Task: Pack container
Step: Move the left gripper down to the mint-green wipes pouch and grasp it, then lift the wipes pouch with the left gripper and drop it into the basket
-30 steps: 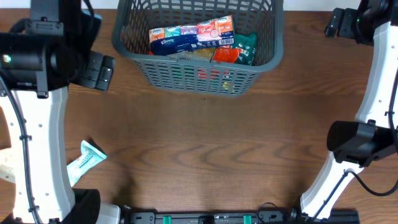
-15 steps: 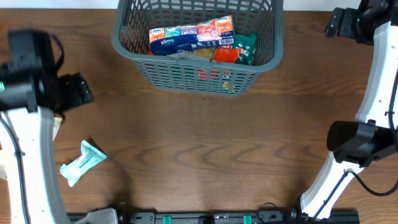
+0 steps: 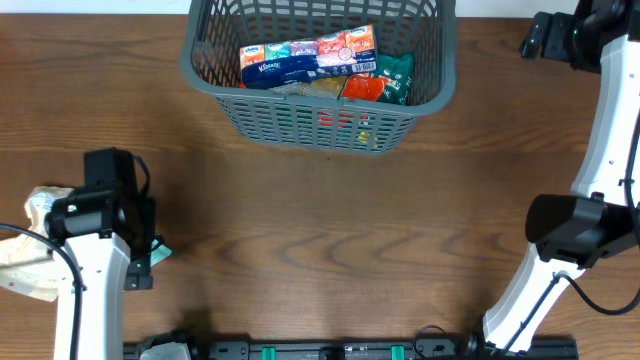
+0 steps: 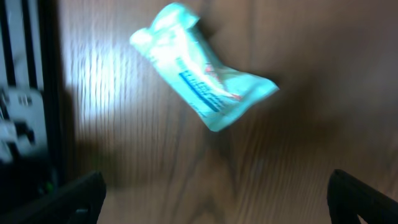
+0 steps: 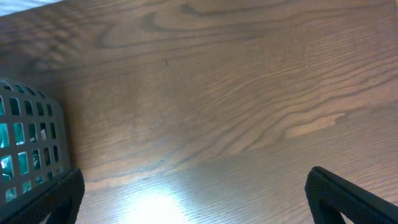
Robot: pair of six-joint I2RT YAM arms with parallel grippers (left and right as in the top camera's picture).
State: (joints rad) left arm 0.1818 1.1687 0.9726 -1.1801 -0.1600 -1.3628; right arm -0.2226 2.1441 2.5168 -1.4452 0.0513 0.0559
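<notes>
The container, a dark grey lattice basket (image 3: 300,122), stands at the top centre and holds several packets, among them a row of tissue packs (image 3: 305,55) and a green packet (image 3: 396,74). A teal packet (image 4: 202,84) lies on the table just ahead of my left gripper (image 4: 217,205), which is open and empty above it. In the overhead view my left gripper (image 3: 140,262) covers most of the teal packet (image 3: 161,252). My right gripper (image 5: 193,199) is open and empty over bare table at the top right (image 3: 545,35). The basket's corner (image 5: 31,124) shows at its left.
Crumpled beige packets (image 3: 38,205) lie at the table's left edge beside my left arm. A dark rail with equipment (image 4: 25,112) runs along the left of the left wrist view.
My left arm has swung from the upper left down to the lower left and now hangs over the teal packet. The right arm has not moved.
</notes>
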